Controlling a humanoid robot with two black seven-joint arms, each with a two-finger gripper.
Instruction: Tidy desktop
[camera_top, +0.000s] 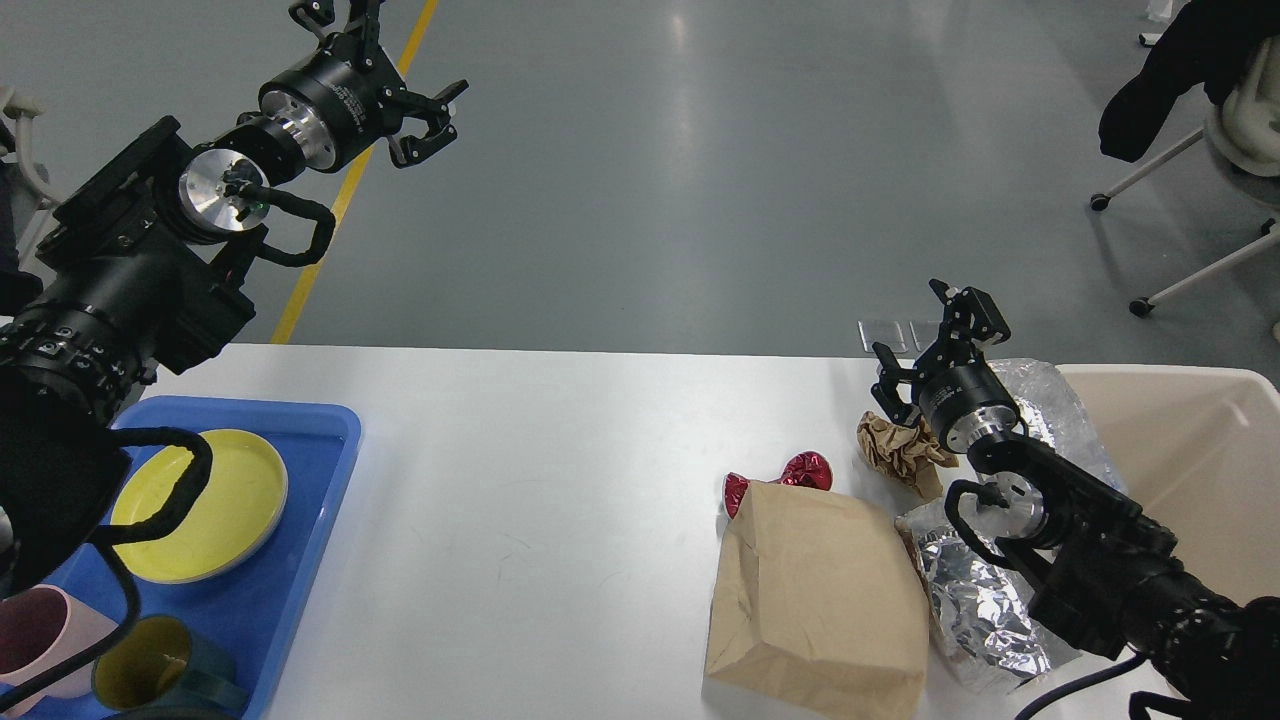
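The white desktop (520, 470) fills the lower view. On its right lie a brown paper bag (820, 590), a crumpled brown paper ball (900, 447), a red foil wrapper (806, 470) partly under the bag, and a crumpled silver foil bag (985, 610). More silver foil (1055, 400) lies by the bin. My right gripper (928, 348) is open and empty, just above and behind the paper ball at the desk's far edge. My left gripper (385, 75) is open and empty, raised high over the floor at the far left.
A blue tray (300, 580) at the left holds a yellow plate (205, 505), a pink cup (40, 630) and a dark green mug (160, 670). A cream bin (1190, 470) stands at the right edge. An office chair (1230, 120) is on the floor beyond.
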